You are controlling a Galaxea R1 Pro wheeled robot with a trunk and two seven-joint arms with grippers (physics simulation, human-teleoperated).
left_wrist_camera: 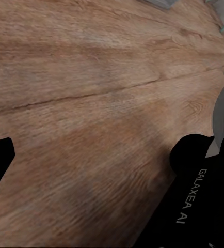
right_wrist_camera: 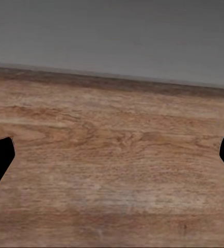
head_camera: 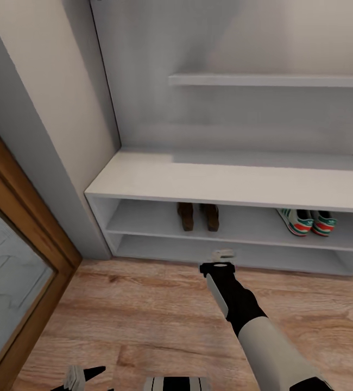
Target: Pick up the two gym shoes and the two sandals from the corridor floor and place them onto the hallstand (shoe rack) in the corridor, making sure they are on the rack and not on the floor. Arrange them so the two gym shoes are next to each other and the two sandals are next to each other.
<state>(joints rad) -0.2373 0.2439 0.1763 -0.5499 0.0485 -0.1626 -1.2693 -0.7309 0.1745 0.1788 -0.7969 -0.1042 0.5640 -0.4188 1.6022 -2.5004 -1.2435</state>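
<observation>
Your right gripper hangs wide apart and empty over the floor; the left likewise. Both sandals and both shoes sit paired on the rack's upper slot.

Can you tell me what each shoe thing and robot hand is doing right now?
Sandals: standing side by side in the rack's upper slot.
Gym shoes: side by side in the same slot, off the floor.
Shoe rack: broad top bare.
Right gripper: open, holding nothing, over the floor.
Left gripper: open, holding nothing.
</observation>
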